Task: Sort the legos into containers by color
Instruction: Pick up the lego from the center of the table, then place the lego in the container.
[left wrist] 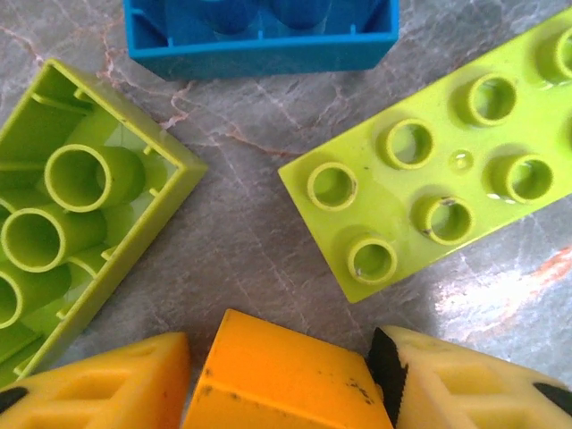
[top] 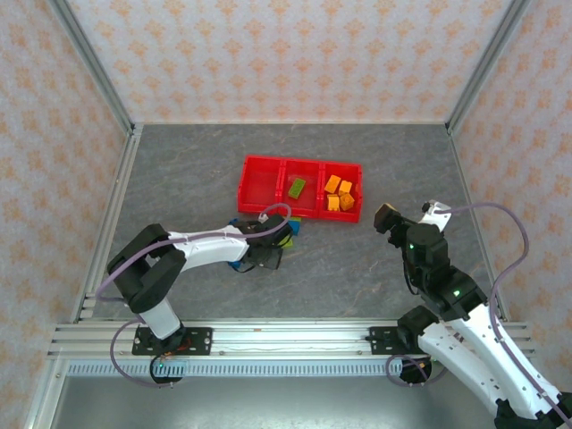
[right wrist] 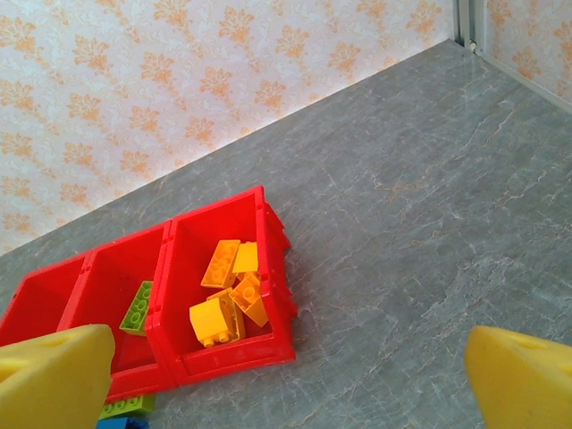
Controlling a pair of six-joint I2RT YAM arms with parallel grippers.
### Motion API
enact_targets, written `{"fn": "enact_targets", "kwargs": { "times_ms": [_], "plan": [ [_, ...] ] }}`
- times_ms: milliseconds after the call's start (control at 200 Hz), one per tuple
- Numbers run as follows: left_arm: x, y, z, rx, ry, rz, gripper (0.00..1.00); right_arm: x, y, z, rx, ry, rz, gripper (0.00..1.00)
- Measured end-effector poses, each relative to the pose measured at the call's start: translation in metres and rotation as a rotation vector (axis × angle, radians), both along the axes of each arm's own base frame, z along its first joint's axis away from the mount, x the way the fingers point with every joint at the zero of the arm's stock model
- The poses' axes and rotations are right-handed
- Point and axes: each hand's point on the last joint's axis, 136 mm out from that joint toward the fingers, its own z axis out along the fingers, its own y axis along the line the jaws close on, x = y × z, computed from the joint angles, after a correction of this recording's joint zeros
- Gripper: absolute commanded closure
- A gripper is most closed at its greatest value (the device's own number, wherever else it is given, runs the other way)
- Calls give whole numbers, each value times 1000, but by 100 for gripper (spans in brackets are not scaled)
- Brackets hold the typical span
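Tray sat toward rear centre of tabletop, three bins side by side. Lone brick lay in middle bin, brick heap in right bin. Left tool hung just before tray's left half. In left wrist view, wedged brick sat between its fingers, overturned brick at left, studs-up brick at right, third brick beyond. Right tool stood right of tray, apart.

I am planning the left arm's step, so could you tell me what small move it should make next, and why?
Probably raise the left gripper straight up a little. Its fingers seem closed on an orange brick, with green bricks close by on the table; rising first should clear them before heading to the tray's end bin, where other orange bricks lie.
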Motion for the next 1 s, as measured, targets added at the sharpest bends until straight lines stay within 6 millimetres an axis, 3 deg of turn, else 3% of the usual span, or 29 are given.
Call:
{"fn": "enact_targets", "kwargs": {
  "times_ms": [190,260,390,516,576,826,1001],
  "plan": [
    [-1,0,2,6,-4,-4,67,0,-1,0,-2,0,-3,0],
    [0,1,4,5,-8,0,77,0,-1,0,-2,-1,-6,0],
    [1,-2,19,-19,-47,18,90,0,-1,0,-3,-1,-6,0],
    [7,-8,47,-94,-110,59,90,0,-1,0,-3,-1,-6,0],
    [14,-15,63,-139,-143,75,85,0,-1,0,-4,1,-6,0],
    [61,-62,138,-305,-294,94,81,1,0,-1,-6,4,-4,0],
    [104,-104,158,-338,-342,86,79,1,0,-1,-6,4,-4,0]
  ]
}}
